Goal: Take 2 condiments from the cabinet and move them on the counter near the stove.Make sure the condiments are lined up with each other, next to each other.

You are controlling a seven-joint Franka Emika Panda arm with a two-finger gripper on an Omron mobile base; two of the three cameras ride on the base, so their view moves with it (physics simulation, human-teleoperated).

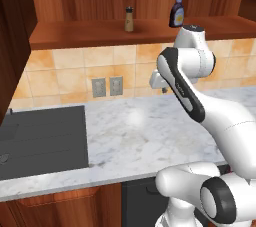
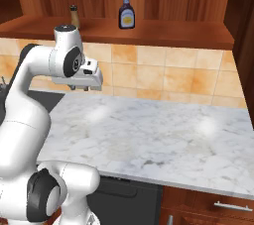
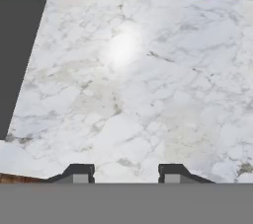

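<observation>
both condiments stand upright on the cabinet shelf (image 1: 75,30), well above me: the tan shaker (image 1: 129,19) with its dark cap to the left, and the dark brown bottle (image 1: 176,13) with the pale blue cap and pale label to its right, well apart from each other. my gripper (image 3: 126,172) hangs over the bare marble tabletop (image 3: 148,94), pointing down at it, with the fingers apart and nothing between them; the black stove (image 3: 15,55) lies at the left edge of what my hand camera sees. nothing has been fetched yet, so i judge the job is at its very start. both bottles look small, rigid and light, so weight should not trouble me; the risk is tipping them, since each is tall for its base and the shelf gives little room behind. the brown one bulges at the belly and narrows to a neck, and its surface looks smooth, so i would close on the widest part of the body, across the label, not on the neck. the shaker is slim and straight-sided, so a grip at mid-height should hold it squarely.
</observation>
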